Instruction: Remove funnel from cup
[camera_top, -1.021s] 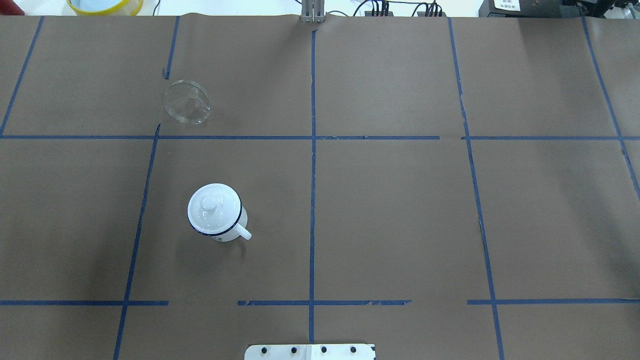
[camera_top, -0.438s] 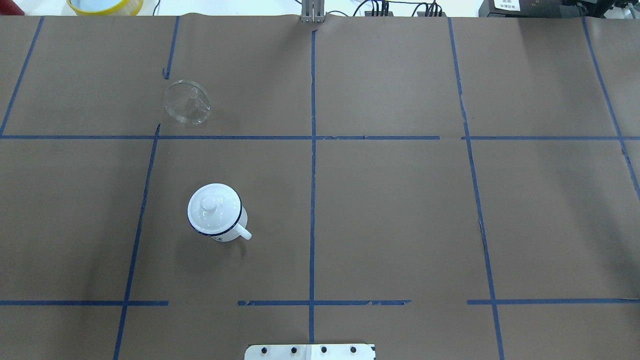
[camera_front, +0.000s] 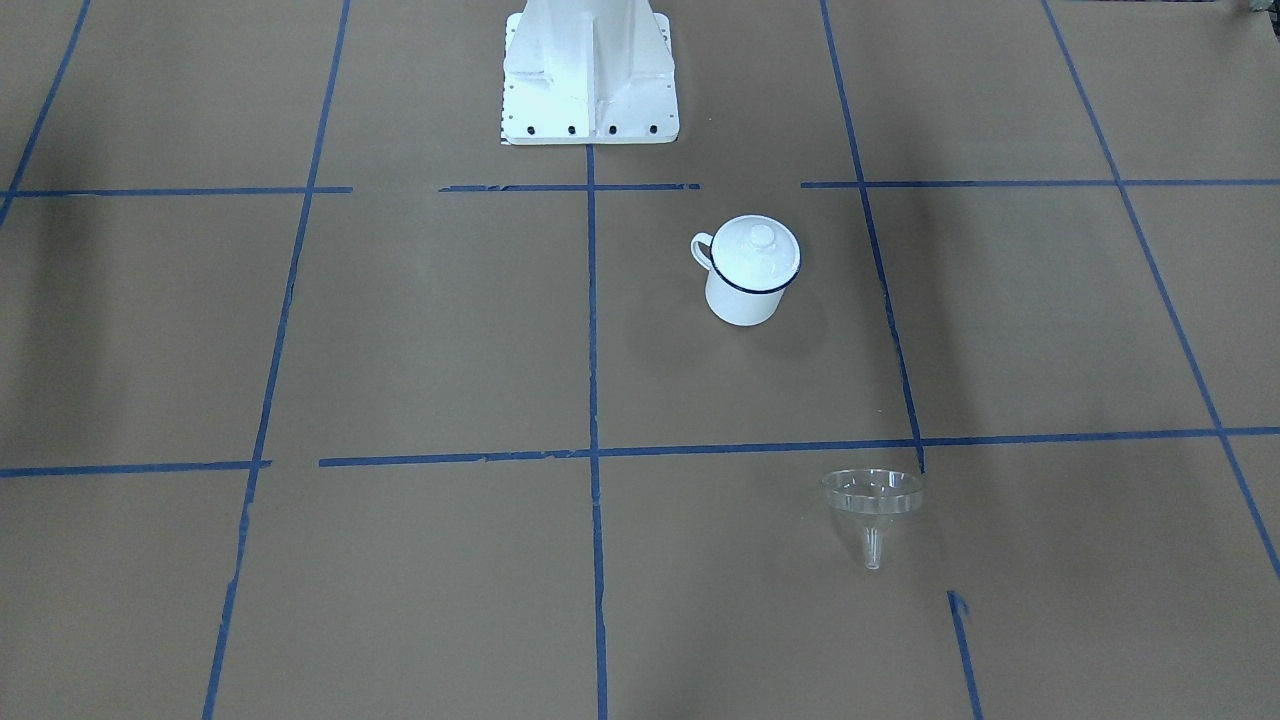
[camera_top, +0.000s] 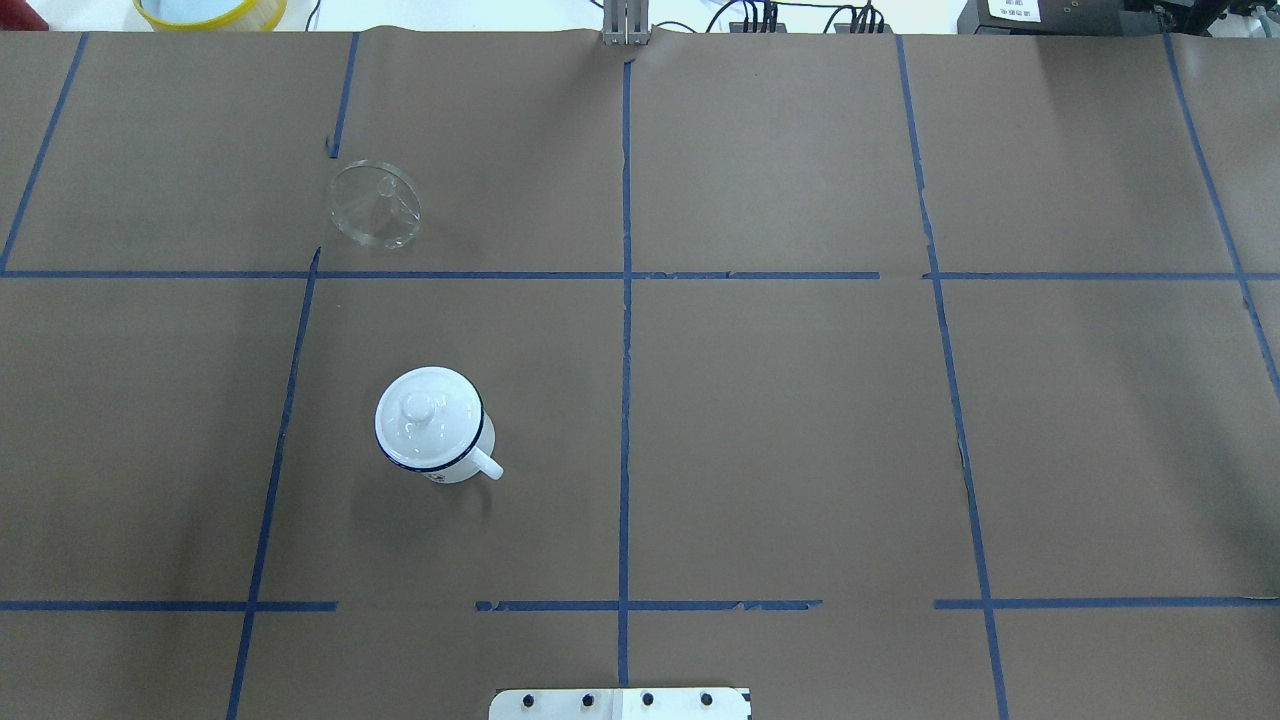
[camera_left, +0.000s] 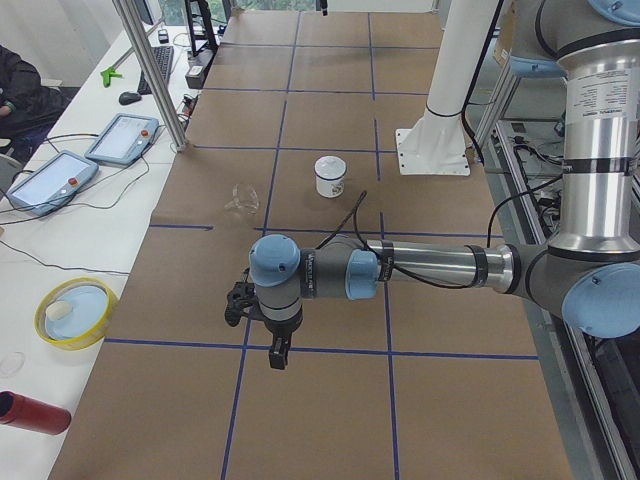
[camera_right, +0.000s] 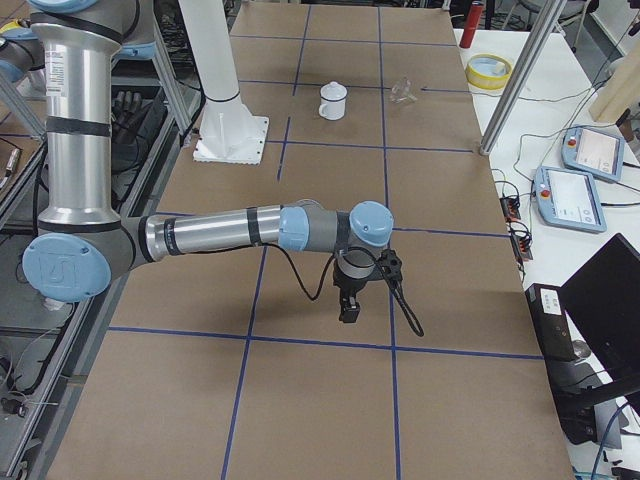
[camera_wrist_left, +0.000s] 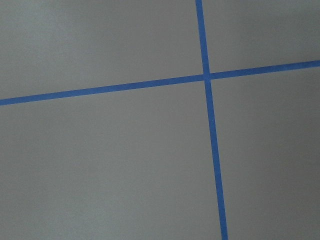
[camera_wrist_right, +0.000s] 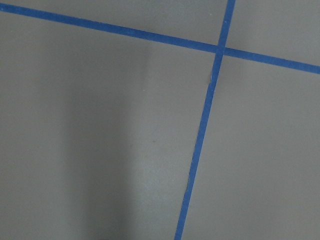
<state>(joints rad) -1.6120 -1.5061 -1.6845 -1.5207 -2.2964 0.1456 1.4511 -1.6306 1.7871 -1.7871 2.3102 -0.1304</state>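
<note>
Brown paper covers the whole tabletop (camera_top: 800, 420), ruled into squares by blue tape (camera_top: 625, 400). My two arms reach out over it, the left arm (camera_left: 430, 268) at one end and the right arm (camera_right: 220, 230) at the other, each with its wrist turned down. The white pedestal (camera_front: 590, 70) of a tall mast stands at the tabletop's edge, between them.

The cup (camera_front: 742, 300) stands upright on the paper between my two sets of fingers, well apart from both and nearer the left ones. Its loop handle is turned toward the side of the right ones. A white domed lid (camera_front: 757, 250) sits on its rim. The funnel (camera_top: 375, 205) is out of the cup: it rests on the paper well apart from it, also nearer the left ones.

My left fingers (camera_left: 277, 352) hang well above the paper near a tape crossing, and my right fingers (camera_right: 350, 306) hang the same way over another. I see them only from the side, so I cannot tell how far either pair is parted. Neither pair has hold of the cup or the funnel.
</note>
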